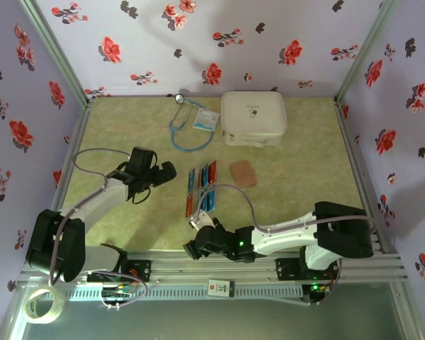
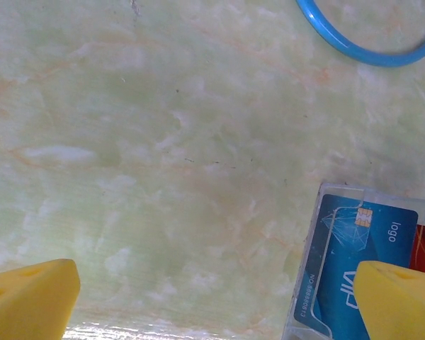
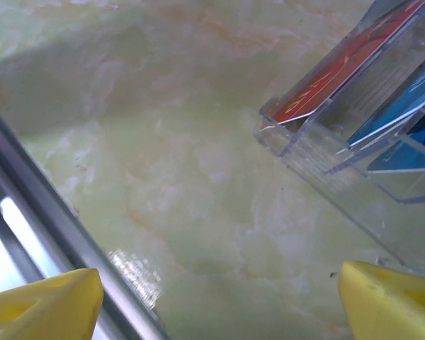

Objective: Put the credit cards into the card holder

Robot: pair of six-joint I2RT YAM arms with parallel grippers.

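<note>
Cards (image 1: 202,185) sit in a clear tray (image 3: 319,159) on the table (image 1: 127,127), the tan holder (image 1: 243,173) just beside it on the right. Both pincers are spread wide, holding nothing. The left pincer (image 1: 166,171) hangs at the tray's left side over a blue card (image 2: 354,269). The right pincer (image 1: 197,234) is low by the near corner, facing a tilted red card (image 3: 326,78). The step looks like a first pick. Best take one card by its raised edge, lift it clear of the tray wall, and let the other arm steady the holder, whose mouth I cannot make out.
</note>
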